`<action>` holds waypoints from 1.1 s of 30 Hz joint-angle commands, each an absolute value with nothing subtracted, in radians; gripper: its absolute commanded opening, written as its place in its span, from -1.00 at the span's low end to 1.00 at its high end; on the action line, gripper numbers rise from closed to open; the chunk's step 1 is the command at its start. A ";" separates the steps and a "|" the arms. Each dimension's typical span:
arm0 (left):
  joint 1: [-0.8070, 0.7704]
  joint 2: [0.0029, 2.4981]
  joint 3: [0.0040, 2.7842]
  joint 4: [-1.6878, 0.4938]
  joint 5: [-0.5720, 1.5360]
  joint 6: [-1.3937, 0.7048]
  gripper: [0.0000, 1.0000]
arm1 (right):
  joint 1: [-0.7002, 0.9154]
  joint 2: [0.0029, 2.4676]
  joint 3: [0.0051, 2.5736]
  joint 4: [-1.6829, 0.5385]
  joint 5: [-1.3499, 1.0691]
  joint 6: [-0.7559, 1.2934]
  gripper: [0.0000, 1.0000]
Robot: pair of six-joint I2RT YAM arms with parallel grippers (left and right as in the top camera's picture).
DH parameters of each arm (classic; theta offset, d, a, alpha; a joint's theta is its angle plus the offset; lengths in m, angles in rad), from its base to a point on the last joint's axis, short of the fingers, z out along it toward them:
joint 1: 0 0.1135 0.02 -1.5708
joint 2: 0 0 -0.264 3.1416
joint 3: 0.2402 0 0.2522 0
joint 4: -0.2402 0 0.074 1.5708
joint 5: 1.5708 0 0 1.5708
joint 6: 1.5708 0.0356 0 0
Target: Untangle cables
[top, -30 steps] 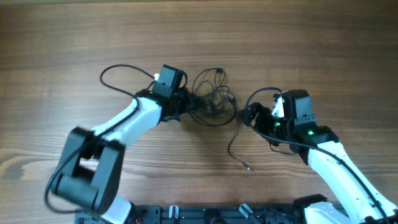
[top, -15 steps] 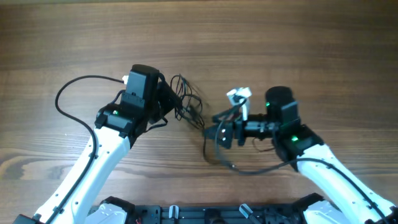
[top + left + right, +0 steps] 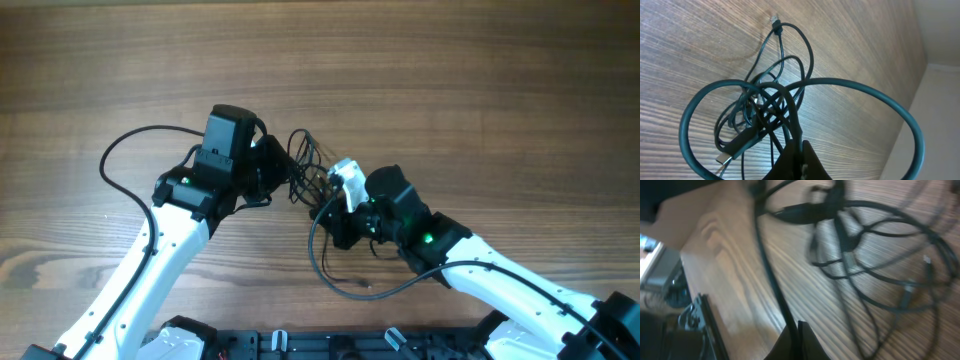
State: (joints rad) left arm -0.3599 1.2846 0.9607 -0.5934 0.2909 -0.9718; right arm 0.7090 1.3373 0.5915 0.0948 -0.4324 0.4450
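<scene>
No text, label, brand name, number or sign can be read in any of the 3 views. The right wrist view is too blurred to show any fine marking.
</scene>
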 commanded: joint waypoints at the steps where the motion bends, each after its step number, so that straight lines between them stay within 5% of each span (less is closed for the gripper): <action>1: -0.356 1.270 0.971 -0.623 0.297 -0.973 -0.92 | 0.627 1.291 0.596 0.047 -0.382 0.519 -0.91; 11: -0.337 1.269 0.971 -0.752 0.158 -0.799 -0.92 | 0.267 0.901 0.596 -0.261 -0.286 0.501 -0.91; 18: -0.142 1.268 0.971 -0.791 0.156 -0.740 -0.92 | -0.117 0.672 0.596 -0.582 -0.031 0.561 -0.91; 29: 0.073 1.268 0.971 -0.789 0.182 -0.925 -0.92 | -0.360 0.807 0.596 -0.655 -0.068 0.612 -0.91; 33: 0.040 1.268 0.970 -0.695 0.353 -0.869 -0.92 | -0.360 0.968 0.596 -0.641 -0.305 0.567 -0.67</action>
State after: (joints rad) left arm 0.0528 1.2816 0.9623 -0.7658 0.2592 -0.8948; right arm -0.3492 0.8764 0.5919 -0.6476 -0.1925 0.5823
